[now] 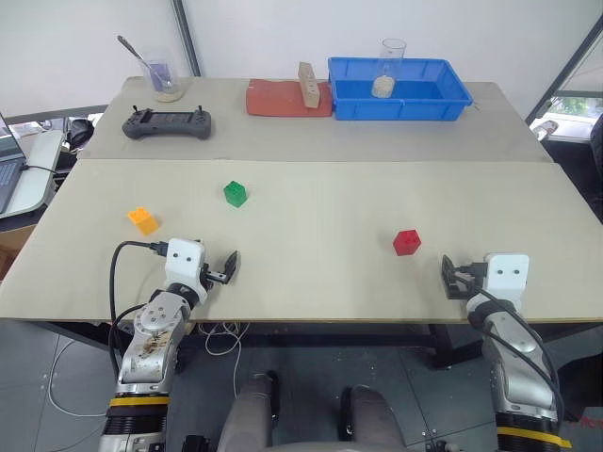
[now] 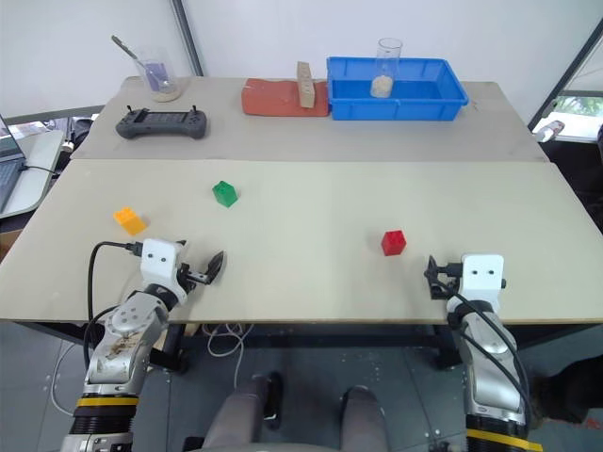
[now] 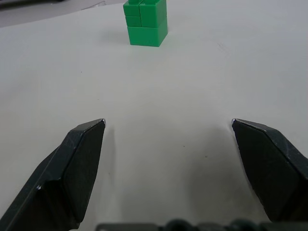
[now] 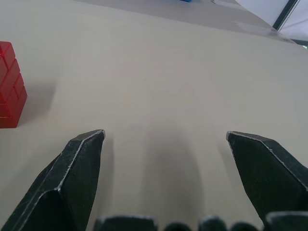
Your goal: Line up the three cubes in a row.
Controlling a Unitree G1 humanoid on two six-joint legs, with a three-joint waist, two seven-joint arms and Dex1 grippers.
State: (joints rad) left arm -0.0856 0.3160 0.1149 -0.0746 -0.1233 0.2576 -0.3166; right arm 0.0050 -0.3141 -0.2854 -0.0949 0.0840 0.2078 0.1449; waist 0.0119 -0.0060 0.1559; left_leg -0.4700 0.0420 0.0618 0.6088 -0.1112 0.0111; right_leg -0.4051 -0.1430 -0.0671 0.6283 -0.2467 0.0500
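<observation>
Resting near the worktop's (image 1: 311,282) front edge, both pincers stood wide and empty. Ahead of the left pincer (image 3: 168,126) sat the green cube (image 3: 146,21); the head views added the orange cube (image 1: 143,219) to its left. The red cube (image 4: 9,86) lay left of the right pincer (image 4: 165,135), bare worktop between. Farthest, a blue bin (image 1: 398,102) held a beaker (image 1: 385,68).

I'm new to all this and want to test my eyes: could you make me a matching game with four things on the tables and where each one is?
Things:
1. orange cube
2. red cube
3. green cube
4. glass beaker

Places:
A. inside the blue bin
B. nearest the right pincer
C. far ahead of the left pincer
D. near the table's left edge

Pairs: 1-D, 2-B, 3-C, 4-A
</observation>
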